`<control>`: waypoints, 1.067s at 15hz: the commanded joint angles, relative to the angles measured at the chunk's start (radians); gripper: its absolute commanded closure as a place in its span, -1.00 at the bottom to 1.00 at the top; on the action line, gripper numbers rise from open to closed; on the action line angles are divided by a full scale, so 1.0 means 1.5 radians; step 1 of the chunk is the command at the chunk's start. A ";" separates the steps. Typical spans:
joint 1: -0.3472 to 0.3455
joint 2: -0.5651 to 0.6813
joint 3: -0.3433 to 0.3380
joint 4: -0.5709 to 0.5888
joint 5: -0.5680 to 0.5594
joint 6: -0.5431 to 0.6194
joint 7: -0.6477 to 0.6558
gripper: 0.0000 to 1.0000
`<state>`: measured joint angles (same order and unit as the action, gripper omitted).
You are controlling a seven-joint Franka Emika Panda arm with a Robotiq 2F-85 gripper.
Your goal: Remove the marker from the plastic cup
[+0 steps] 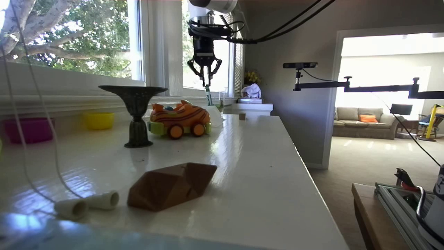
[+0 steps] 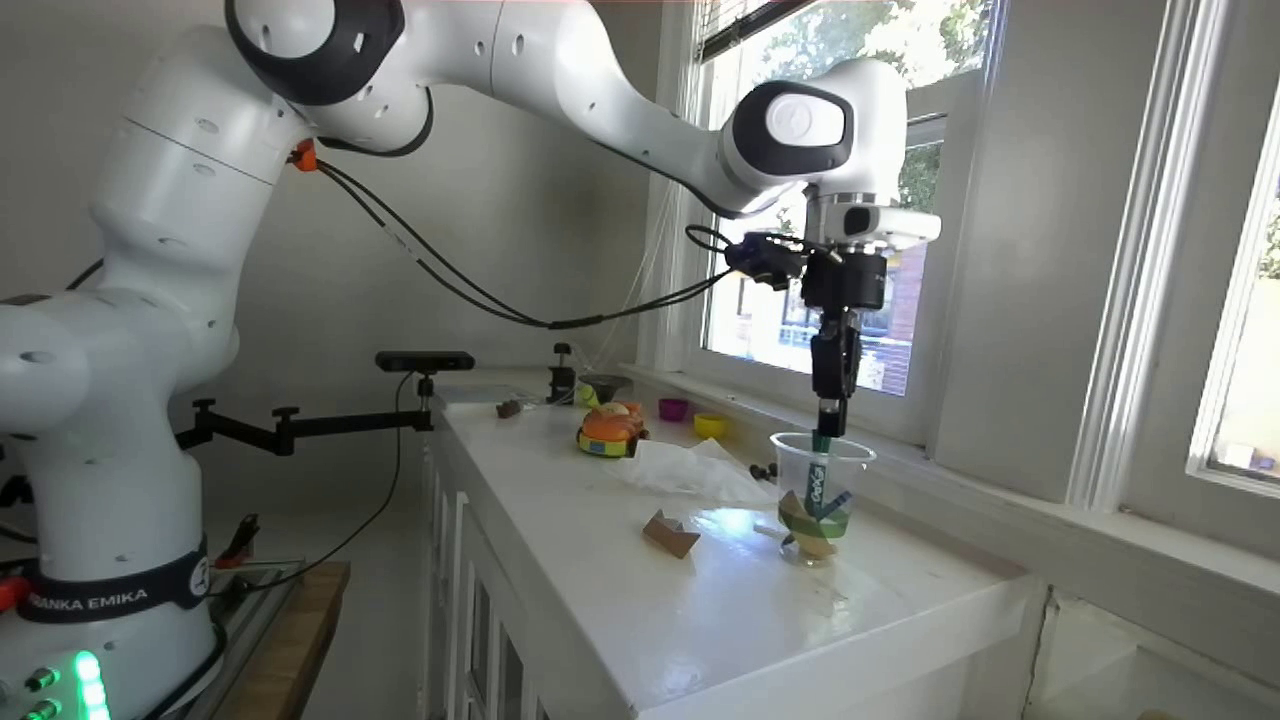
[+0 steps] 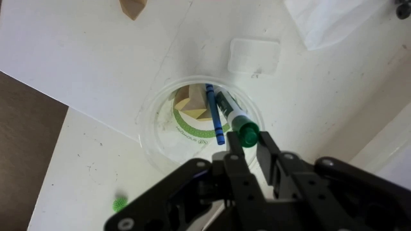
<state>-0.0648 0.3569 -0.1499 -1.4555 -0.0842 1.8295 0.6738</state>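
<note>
Marker point(image 3: 236, 116), one, in one cup point(image 2: 795, 470), one tool point(image 3: 249, 138) gripping, one crayon point(image 3: 214, 113)

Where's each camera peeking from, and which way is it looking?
An exterior view: at the plastic cup end of the countertop, facing along it; nearly all the arm shows.
Wrist view: on the arm, facing down into the cup; fingers show up close.
An exterior view: low at the opposite end, facing back; the arm's end, fingers and some base show.
Both exterior views share the orange toy car; all three, the marker.
</note>
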 commanded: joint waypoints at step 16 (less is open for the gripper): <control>0.045 -0.095 0.015 0.102 -0.015 -0.069 0.005 0.91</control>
<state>-0.0171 0.2461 -0.1401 -1.3482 -0.1031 1.7553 0.6738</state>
